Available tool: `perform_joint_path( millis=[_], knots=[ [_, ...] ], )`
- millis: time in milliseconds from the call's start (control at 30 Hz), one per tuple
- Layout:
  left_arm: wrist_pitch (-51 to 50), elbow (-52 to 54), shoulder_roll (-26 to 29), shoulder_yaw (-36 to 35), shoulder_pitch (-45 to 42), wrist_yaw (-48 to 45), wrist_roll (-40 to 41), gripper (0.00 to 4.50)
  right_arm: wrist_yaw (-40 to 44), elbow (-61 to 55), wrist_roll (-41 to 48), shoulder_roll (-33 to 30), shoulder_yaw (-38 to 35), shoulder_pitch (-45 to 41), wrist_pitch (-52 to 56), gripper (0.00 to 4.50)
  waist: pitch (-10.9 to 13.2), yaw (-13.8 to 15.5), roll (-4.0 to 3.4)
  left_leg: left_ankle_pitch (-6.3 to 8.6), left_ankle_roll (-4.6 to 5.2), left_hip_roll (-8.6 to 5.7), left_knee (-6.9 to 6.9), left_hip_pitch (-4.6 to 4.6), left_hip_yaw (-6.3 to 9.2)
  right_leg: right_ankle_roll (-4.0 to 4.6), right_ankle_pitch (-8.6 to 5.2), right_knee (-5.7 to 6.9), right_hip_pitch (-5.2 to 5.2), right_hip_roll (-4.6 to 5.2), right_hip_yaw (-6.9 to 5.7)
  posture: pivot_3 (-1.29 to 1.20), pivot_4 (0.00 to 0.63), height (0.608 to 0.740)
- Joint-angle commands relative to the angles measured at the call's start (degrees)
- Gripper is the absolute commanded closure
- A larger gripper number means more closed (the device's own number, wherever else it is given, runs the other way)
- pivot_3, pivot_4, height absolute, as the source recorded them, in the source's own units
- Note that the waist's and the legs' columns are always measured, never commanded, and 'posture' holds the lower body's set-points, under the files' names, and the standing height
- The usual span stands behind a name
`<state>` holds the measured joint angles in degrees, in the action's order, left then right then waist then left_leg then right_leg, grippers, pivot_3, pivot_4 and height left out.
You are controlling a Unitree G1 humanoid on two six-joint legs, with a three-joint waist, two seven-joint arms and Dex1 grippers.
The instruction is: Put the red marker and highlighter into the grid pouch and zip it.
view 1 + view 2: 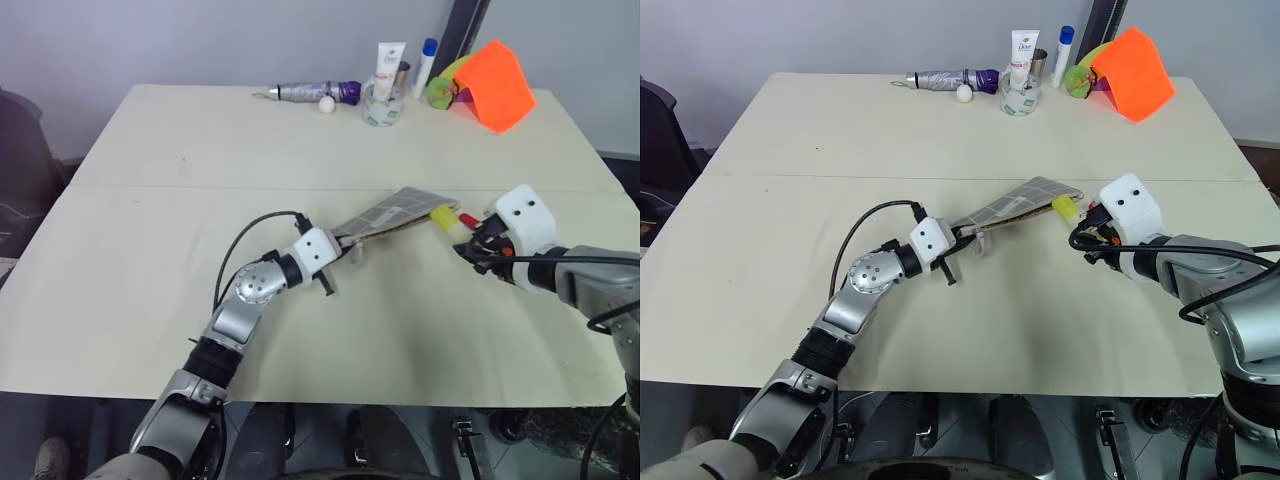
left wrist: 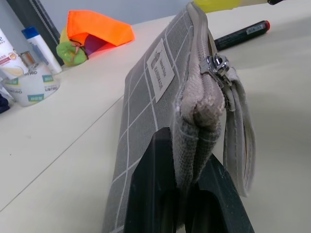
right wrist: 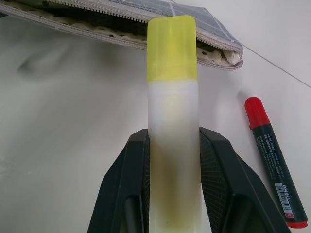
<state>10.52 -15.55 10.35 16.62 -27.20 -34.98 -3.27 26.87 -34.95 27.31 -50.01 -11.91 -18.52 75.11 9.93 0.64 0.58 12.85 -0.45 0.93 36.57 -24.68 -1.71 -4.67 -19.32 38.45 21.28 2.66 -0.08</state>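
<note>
Mid-task, first insertion under way. Left gripper (image 1: 336, 268) clamped tight on the zipper-end corner of the grid pouch (image 2: 146, 111), holding it propped on edge near the middle of the table (image 1: 150, 300), toward the right edge; zipper pull (image 2: 215, 65) sitting at the pinched end, mouth gaping along the rest of that edge per right wrist view. Right gripper (image 3: 174, 160) closed around the barrel of the highlighter (image 3: 172, 73), narrow gap set by the stick's own width, yellow cap aimed at the open mouth and just at its lip; cannot tell if the cap has crossed the zipper line. Red marker (image 3: 273, 160) lying flat on the table just beside the pouch's far end, near the right gripper, untouched. Done: pouch open and steadied, highlighter picked up and lined up. Left, as judged: push highlighter in and release, fetch marker, insert it, run the zipper shut. Roughly a third of the way. Count: one pouch, one highlighter, one red marker, two grippers. Clutter along the far edge, well apart from the work: one folded umbrella (image 1: 310, 92), one small white ball (image 1: 326, 104), one white tube (image 1: 390, 65), one tape roll (image 1: 381, 110), one blue-capped tube (image 1: 426, 62), one orange cloth (image 1: 496, 85).
</note>
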Motion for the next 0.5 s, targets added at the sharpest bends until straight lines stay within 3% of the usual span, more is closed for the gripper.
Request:
perform_joint_path(
  millis=[33, 500],
  knots=[
    [1.02, 1.22, -0.37, 0.11, -0.40, -0.25, 0.31, 4.50, -0.18, -1.68, 0.14, -0.51, -1.34, -0.66, -0.20, 3.66, 0.00, 0.00, 0.00, 0.00, 0.00, 0.00, 0.00, 0.00, 0.00, 0.00, 0.00, 0.00, 0.00, 0.00, 0.00, 0.00, 0.150, 0.740],
    [1.63, 2.41, -0.39, 0.12, -0.25, -0.54, 0.60, 4.50, -0.74, -1.27, 0.30, 1.92, 1.98, -1.54, -0.26, 3.66, 0.00, 0.00, 0.00, 0.00, 0.00, 0.00, 0.01, 0.00, 0.00, 0.00, 0.00, 0.01, 0.00, 0.00, 0.00, 0.00, 0.150, 0.740]
  ],
)
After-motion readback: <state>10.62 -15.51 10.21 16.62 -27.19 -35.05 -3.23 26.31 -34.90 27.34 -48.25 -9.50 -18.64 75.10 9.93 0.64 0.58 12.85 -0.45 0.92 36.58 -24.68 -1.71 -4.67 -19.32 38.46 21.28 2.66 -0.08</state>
